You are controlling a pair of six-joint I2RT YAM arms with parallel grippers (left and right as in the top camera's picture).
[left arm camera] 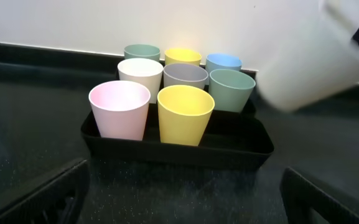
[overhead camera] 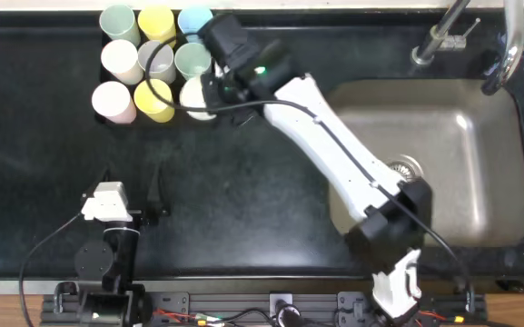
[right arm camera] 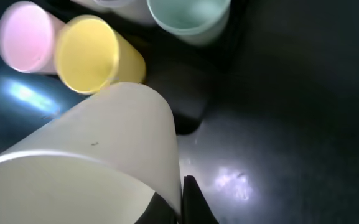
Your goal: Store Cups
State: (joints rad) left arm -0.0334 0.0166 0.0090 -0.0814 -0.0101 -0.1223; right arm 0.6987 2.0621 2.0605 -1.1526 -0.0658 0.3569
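Note:
A black tray (left arm camera: pixel 179 155) holds several upright cups, among them a pink cup (left arm camera: pixel 120 109), a yellow cup (left arm camera: pixel 185 114) and a green cup (left arm camera: pixel 231 89). The tray's corner slot (right arm camera: pixel 188 93) beside the yellow cup (right arm camera: pixel 92 53) is empty. My right gripper (overhead camera: pixel 214 91) is shut on a white cup (right arm camera: pixel 98 162), which hangs tilted in the air just above and beside that slot. That white cup (left arm camera: pixel 310 62) is off to the tray's right side. My left gripper (left arm camera: pixel 182 193) hangs still above the counter facing the tray, open and holding nothing.
The black counter (overhead camera: pixel 44 154) runs left of a steel sink (overhead camera: pixel 443 154) with a faucet (overhead camera: pixel 443 32) behind it. The right arm (overhead camera: pixel 334 154) stretches diagonally from the sink's front to the tray. A wall stands right behind the tray.

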